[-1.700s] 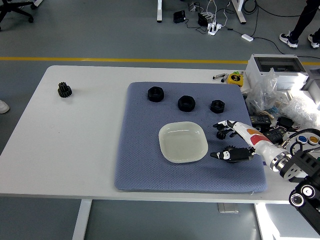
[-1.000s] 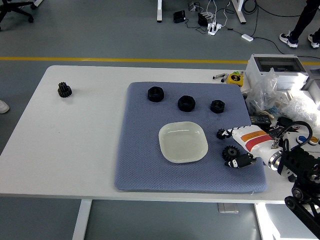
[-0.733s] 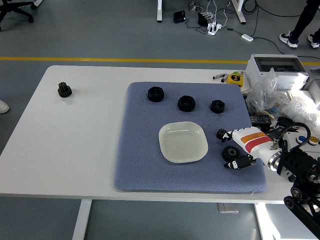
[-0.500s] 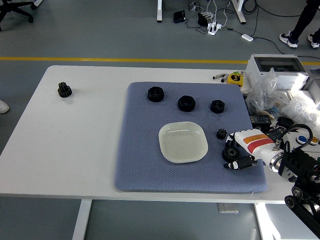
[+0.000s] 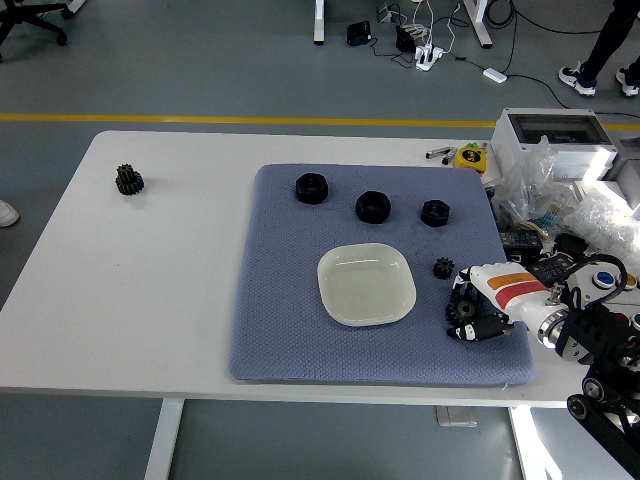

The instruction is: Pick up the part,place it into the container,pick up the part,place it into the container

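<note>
Robotics lab floor, seen over a white test table (image 5: pixel 150 290)

A grey workshop-style floor with a yellow line (image 5: pixel 240 119) runs behind the table; a power strip and cables (image 5: pixel 425 50) trail across it, and an office chair's base (image 5: pixel 30 25) shows at the far left. On the table's right end sit an electrical enclosure box (image 5: pixel 550 135), plastic bags of parts (image 5: pixel 560 200) and a yellow tape measure (image 5: pixel 469 157). A blue mat (image 5: pixel 290 320) marks the work area.

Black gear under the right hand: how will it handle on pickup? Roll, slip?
The black gear looks rigid and small, so probably light. Its teeth should give the right hand some grip. Round, it might roll if dropped on edge, though the textured blue mat would likely damp that.
</note>
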{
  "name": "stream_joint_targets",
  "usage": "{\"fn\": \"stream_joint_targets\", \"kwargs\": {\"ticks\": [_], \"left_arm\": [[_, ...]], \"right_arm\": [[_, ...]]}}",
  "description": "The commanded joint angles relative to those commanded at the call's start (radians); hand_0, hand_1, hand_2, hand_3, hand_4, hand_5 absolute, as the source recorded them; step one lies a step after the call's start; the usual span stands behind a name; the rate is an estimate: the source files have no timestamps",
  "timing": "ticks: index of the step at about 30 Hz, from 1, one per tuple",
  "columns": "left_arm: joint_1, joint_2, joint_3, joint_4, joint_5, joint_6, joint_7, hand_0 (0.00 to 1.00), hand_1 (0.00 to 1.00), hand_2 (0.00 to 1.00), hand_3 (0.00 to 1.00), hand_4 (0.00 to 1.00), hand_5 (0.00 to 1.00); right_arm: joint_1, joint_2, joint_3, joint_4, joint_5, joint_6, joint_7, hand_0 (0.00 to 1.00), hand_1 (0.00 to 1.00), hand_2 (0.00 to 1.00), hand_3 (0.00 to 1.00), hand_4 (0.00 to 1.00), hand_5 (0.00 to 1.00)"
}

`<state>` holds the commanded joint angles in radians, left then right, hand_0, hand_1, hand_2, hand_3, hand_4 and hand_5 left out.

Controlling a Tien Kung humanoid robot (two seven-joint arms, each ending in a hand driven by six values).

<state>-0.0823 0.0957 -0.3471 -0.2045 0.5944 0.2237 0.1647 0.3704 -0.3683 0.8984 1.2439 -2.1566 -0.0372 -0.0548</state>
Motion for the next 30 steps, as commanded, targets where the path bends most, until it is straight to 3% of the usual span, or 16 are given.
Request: {"fn": "stream_joint_targets", "kwargs": {"ticks": [5, 6, 17, 18, 19, 30], "left_arm": [[0.001, 0.0, -0.002, 0.0, 0.004, 0.0, 0.001, 0.722, 0.716, 0.771, 0.624, 0.693, 0.606], [0.001, 0.0, -0.003, 0.0, 0.005, 0.0, 0.001, 0.722, 0.715, 0.771, 0.624, 0.692, 0.605], [-0.001, 0.001, 0.002, -0.001, 0.0, -0.001, 0.0, 0.722, 0.714, 0.771, 0.623, 0.691, 0.605], [-0.001, 0.002, 0.003, -0.001, -0.002, -0.001, -0.001, 0.722, 0.716, 0.771, 0.624, 0.691, 0.605], [-0.002, 0.002, 0.004, -0.001, -0.003, -0.001, -0.001, 0.722, 0.716, 0.771, 0.624, 0.691, 0.605], [-0.005, 0.002, 0.012, 0.0, -0.015, 0.0, -0.004, 0.722, 0.714, 0.771, 0.624, 0.691, 0.606]], "right_arm": [[-0.001, -0.001, 0.0, 0.001, 0.002, -0.002, -0.005, 0.26, 0.376, 0.437, 0.455, 0.726, 0.205], [-0.001, -0.002, -0.001, 0.003, 0.002, -0.003, -0.005, 0.21, 0.324, 0.395, 0.435, 0.682, 0.093], [0.003, -0.009, 0.001, 0.019, 0.027, -0.005, -0.007, 0.158, 0.272, 0.353, 0.429, 0.688, 0.061], [0.003, -0.009, 0.001, 0.022, 0.032, -0.005, -0.006, 0.109, 0.213, 0.311, 0.394, 0.776, 0.006], [0.003, -0.01, 0.0, 0.025, 0.037, -0.006, -0.006, 0.109, 0.213, 0.311, 0.394, 0.776, 0.006], [0.005, -0.018, 0.003, 0.134, 0.012, -0.02, -0.022, 0.105, 0.2, 0.292, 0.373, 0.77, 0.002]]}}
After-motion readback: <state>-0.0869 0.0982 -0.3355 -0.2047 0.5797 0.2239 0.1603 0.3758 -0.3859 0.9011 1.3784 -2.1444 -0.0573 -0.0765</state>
